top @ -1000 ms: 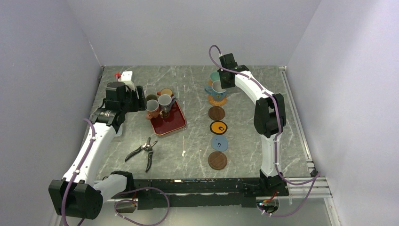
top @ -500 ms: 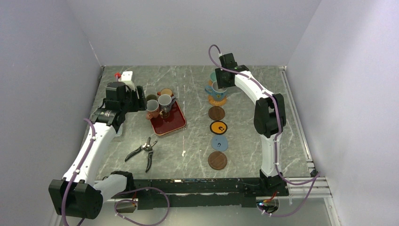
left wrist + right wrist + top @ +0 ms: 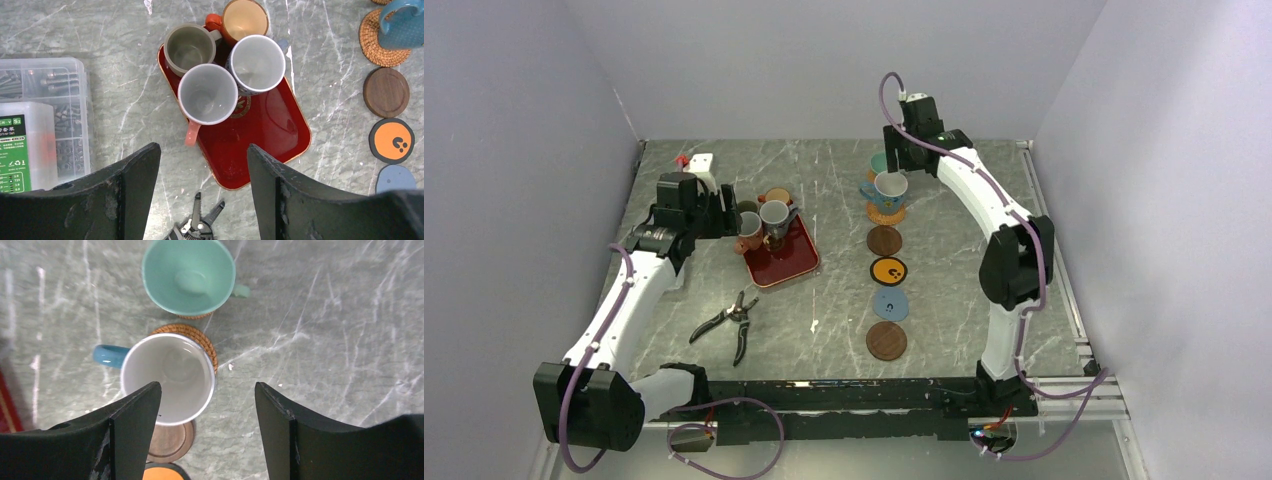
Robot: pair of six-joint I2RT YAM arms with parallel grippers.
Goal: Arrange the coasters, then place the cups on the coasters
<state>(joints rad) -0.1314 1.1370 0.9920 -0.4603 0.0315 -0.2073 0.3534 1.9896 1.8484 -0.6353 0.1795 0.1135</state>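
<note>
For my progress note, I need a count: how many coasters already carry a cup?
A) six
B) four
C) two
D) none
C: only the teal cup and the blue cup stand on woven coasters; the four nearer coasters lie bare.

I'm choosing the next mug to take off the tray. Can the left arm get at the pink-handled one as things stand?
Probably yes: the open left gripper hovers near the pink-handled mug, whose near side is free, though the olive mug and grey-white mug crowd its far side.
</note>
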